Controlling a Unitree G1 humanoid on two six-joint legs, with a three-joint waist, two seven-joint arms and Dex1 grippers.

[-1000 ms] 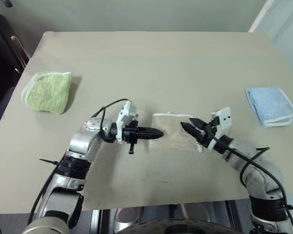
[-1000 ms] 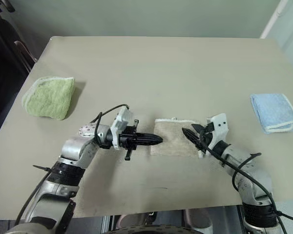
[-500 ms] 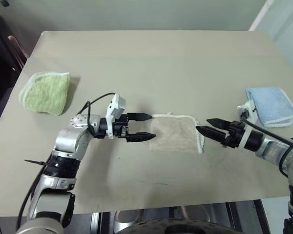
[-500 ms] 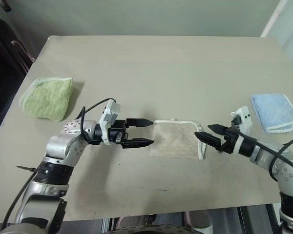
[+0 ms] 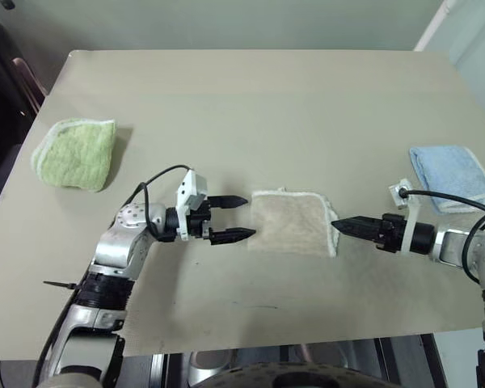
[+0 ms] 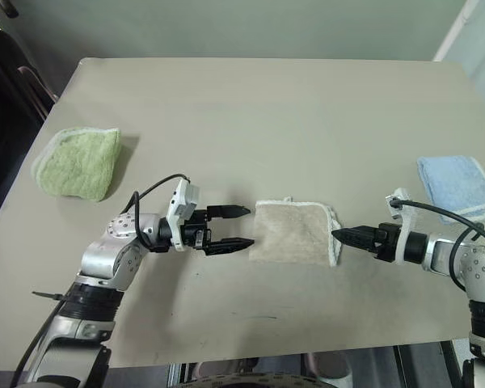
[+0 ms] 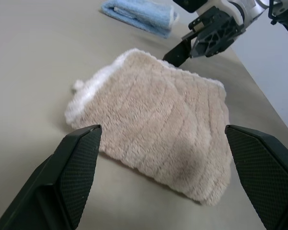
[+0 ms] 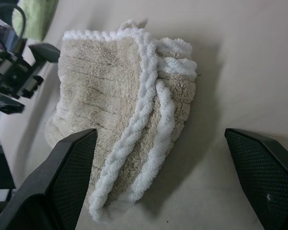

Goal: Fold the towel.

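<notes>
The beige towel (image 5: 291, 222) lies folded in a small, roughly square stack at the middle front of the table, its white corded edges (image 8: 149, 100) layered along its right side and a small loop at the far edge. My left gripper (image 5: 244, 217) hovers just left of the towel, open and pointing at it, with nothing between its fingers (image 7: 79, 158). To the towel's right, my right gripper (image 5: 343, 225) points at the corded edge, close to it; its fingers (image 8: 72, 163) stand wide apart and empty.
A folded green towel (image 5: 74, 152) rests at the table's left side and a folded light blue towel (image 5: 451, 174) at the right, just behind my right arm. The table's front edge (image 5: 267, 343) runs close below both arms.
Both grippers were at the towel's sides; they have opened and drawn away from it, the left slightly leftward, the right further to the right and lower. The towel stays folded on the table.
</notes>
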